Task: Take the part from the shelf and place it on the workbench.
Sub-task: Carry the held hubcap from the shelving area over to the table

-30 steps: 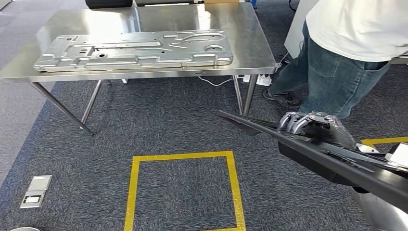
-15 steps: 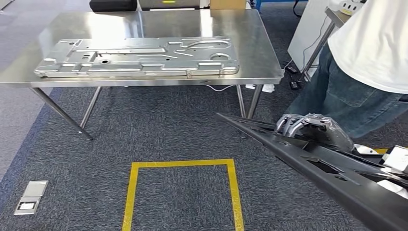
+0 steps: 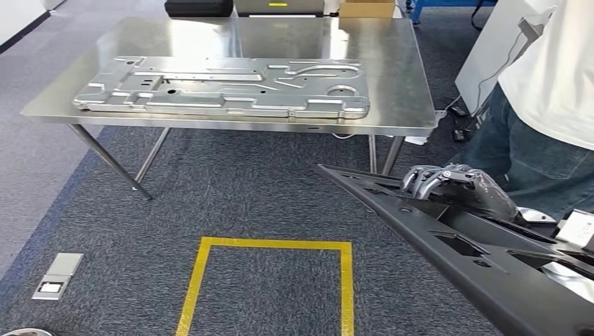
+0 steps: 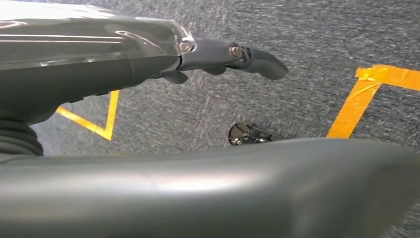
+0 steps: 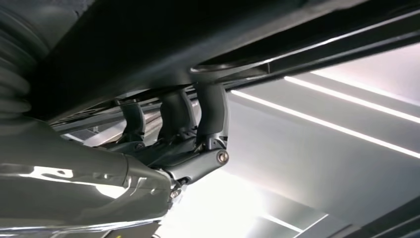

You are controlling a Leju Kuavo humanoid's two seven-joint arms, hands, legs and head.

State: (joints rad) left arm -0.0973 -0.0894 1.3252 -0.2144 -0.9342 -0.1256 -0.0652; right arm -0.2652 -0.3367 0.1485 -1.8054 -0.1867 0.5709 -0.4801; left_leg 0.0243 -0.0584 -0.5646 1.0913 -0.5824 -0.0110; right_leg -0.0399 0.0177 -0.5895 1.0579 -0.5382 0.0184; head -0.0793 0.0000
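My right hand [image 3: 454,185] grips a long black plastic part [image 3: 448,246], its fingers [image 5: 173,116] hooked over the part's edge [image 5: 198,34]. The part runs from the lower right toward the middle of the head view, above the carpet. Ahead stands the steel workbench [image 3: 396,66], with a large stamped silver metal panel [image 3: 224,87] lying along its front. The part's tip is to the left of the bench's right front leg. My left hand [image 4: 233,54] hangs over the carpet with its fingers stretched out and nothing in it.
A person [image 3: 550,91] in a white top and jeans stands right of the bench, close to my right hand. A yellow tape square [image 3: 270,245] marks the carpet in front. A floor socket plate [image 3: 57,275] lies lower left. A black case [image 3: 198,7] and a cardboard box [image 3: 365,8] sit behind the bench.
The whole view has shifted: the bench now sits further right and somewhat nearer, and the person is more toward the right edge. My right hand still holds the black part.
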